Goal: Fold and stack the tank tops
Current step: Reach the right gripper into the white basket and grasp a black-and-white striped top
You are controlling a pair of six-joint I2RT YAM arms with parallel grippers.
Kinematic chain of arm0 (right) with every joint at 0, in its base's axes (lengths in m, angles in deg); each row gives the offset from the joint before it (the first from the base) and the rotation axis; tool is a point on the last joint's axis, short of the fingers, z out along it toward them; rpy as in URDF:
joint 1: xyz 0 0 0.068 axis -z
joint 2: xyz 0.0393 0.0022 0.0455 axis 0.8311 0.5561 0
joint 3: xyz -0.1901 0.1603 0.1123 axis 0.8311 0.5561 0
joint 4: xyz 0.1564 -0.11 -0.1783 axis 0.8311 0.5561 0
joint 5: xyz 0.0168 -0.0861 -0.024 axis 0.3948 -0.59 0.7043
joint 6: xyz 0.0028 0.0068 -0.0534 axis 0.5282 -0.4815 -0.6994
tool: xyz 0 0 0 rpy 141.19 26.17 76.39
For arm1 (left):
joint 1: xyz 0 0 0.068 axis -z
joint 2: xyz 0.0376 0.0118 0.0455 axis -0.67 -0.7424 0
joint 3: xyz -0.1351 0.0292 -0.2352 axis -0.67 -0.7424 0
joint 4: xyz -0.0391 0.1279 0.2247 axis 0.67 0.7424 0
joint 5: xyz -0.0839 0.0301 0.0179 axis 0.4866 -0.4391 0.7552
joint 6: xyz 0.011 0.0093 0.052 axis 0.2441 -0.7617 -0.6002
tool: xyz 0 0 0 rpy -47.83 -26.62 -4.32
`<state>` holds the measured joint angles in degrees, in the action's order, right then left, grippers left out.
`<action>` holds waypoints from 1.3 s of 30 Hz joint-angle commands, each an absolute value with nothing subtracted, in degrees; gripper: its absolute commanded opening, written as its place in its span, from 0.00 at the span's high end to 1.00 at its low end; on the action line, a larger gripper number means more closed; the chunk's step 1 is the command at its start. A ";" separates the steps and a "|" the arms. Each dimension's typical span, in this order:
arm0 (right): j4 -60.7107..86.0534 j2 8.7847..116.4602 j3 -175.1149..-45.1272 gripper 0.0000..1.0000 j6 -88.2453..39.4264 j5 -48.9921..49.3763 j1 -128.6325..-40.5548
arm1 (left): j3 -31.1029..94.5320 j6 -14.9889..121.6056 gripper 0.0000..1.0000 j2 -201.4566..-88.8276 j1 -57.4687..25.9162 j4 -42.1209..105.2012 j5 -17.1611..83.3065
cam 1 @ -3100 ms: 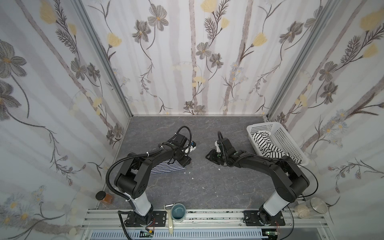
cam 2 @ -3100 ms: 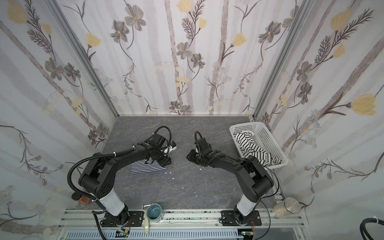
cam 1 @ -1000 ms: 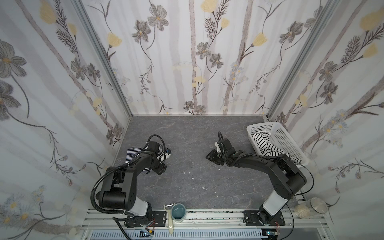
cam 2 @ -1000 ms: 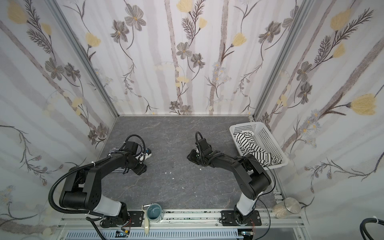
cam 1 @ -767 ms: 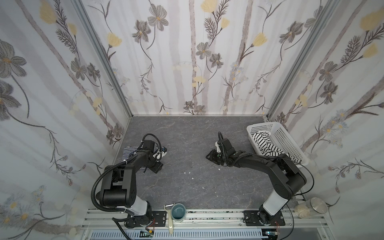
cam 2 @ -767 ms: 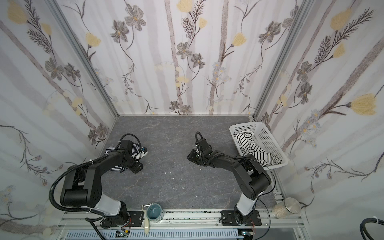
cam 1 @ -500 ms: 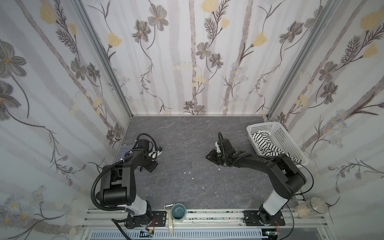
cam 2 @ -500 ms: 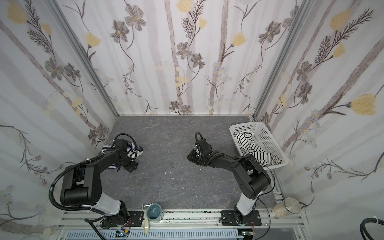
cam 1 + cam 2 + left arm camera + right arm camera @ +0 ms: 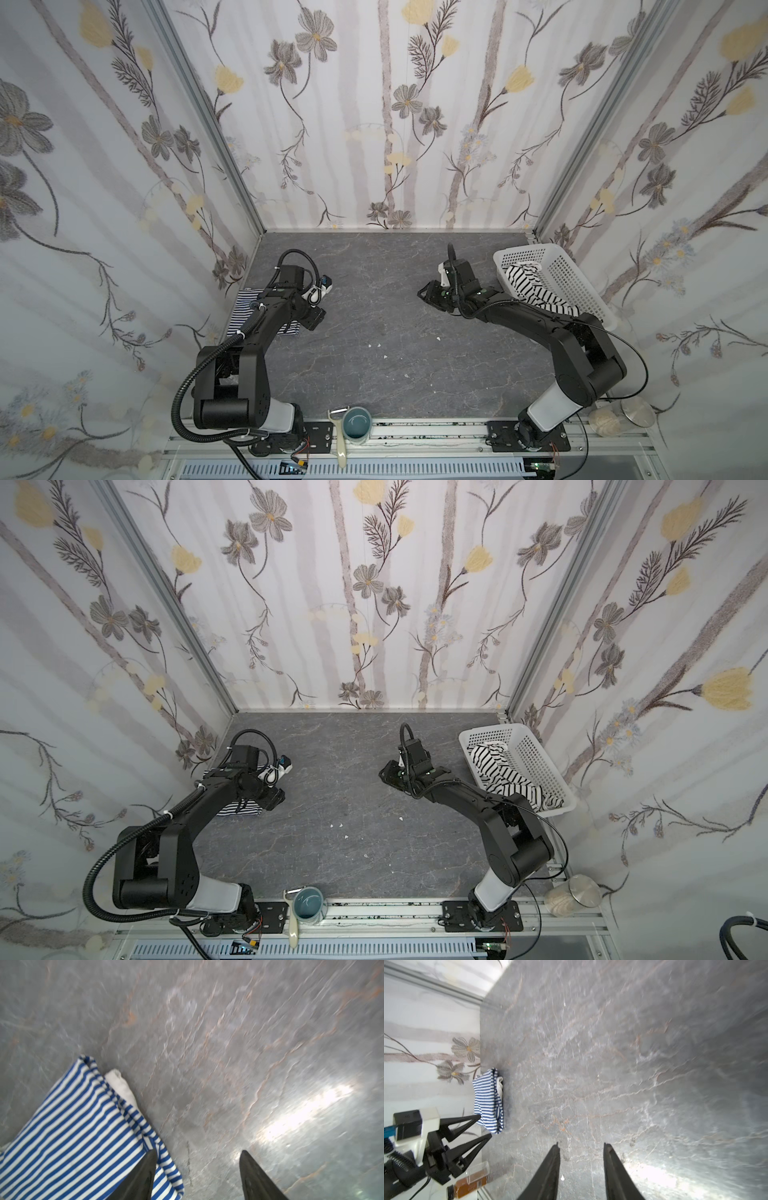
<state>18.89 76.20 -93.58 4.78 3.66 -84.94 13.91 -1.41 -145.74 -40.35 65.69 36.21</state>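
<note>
A fine navy-and-white striped tank top (image 9: 244, 307) lies folded at the left edge of the grey tabletop (image 9: 374, 353), likely as the stack's base. The left gripper (image 9: 198, 1151), wide and empty, sits beside it. The right gripper (image 9: 581, 1144) is partly open and empty. A white black-striped tank top (image 9: 528, 286) waits in a white perforated plastic basket (image 9: 575, 282) at the far right corner.

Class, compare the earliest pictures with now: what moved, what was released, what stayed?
The left gripper brought the folded navy-and-white striped tank top from the middle to the left wall; its open jaws now hold nothing. The right gripper moved slightly back and to the right; the white perforated plastic basket and the black-striped white top inside it stayed put.
</note>
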 commanded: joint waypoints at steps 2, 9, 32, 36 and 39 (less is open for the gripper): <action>27.09 72.86 -97.82 0.62 -0.30 -1.35 -80.43 | 16.92 8.03 0.35 -145.14 -37.44 63.90 44.19; 35.68 70.63 -104.73 0.42 -6.54 -2.69 -66.27 | 15.84 12.60 0.35 -145.66 -27.68 55.35 39.21; 46.59 84.25 -106.65 0.12 -20.46 -13.65 -40.92 | 10.68 15.34 0.35 -147.24 -21.32 47.81 37.08; 47.48 85.84 -105.95 0.12 -21.90 -14.66 -40.83 | 10.85 15.35 0.35 -147.63 -21.15 47.67 37.18; 47.72 86.78 -105.90 0.17 -23.21 -14.79 -40.91 | 11.11 15.51 0.35 -147.88 -21.05 47.47 37.11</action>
